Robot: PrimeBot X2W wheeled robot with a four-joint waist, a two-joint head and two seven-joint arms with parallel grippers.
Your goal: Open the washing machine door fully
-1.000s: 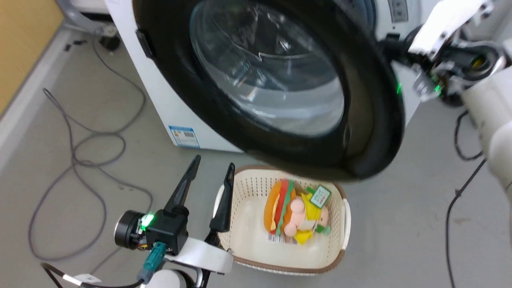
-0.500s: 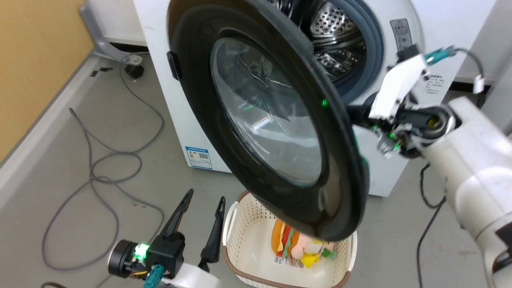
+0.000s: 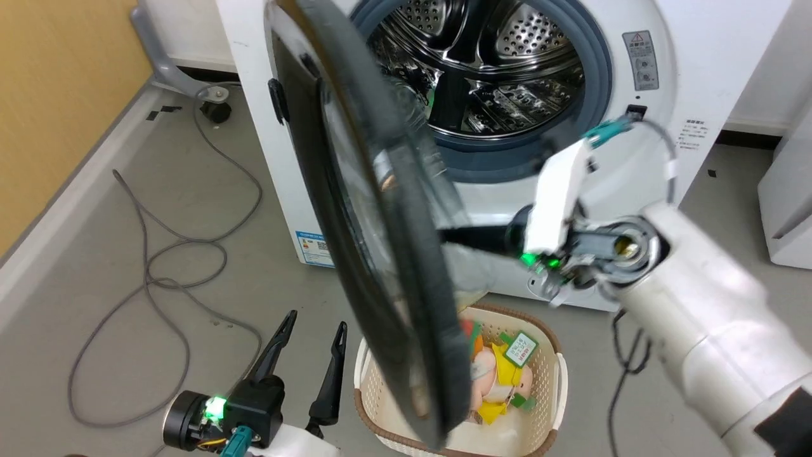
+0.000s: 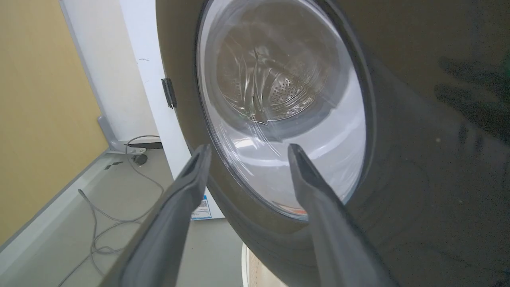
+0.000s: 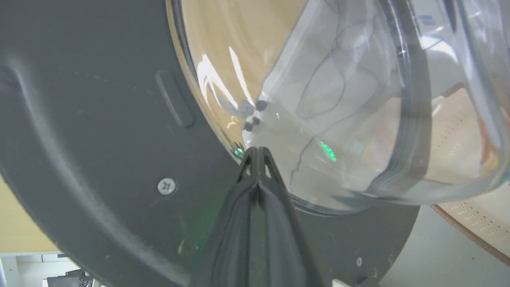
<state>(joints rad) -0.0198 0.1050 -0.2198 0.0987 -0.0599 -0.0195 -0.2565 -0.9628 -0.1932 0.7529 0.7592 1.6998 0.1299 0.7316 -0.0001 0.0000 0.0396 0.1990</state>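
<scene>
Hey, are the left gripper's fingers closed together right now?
No, the left gripper is open, its two fingers spread wide apart before the washing machine door.

The left hand [image 3: 317, 319] has two long, tapering dark grey fingers [image 4: 175, 207] on a boxy black block with a green light [image 3: 214, 406] and a teal plug [image 3: 233, 440]. Behind the right hand [image 5: 257, 150] a glossy white forearm [image 3: 704, 336] carries a flat white plate [image 3: 555, 193] and a teal connector [image 3: 602, 131].
</scene>
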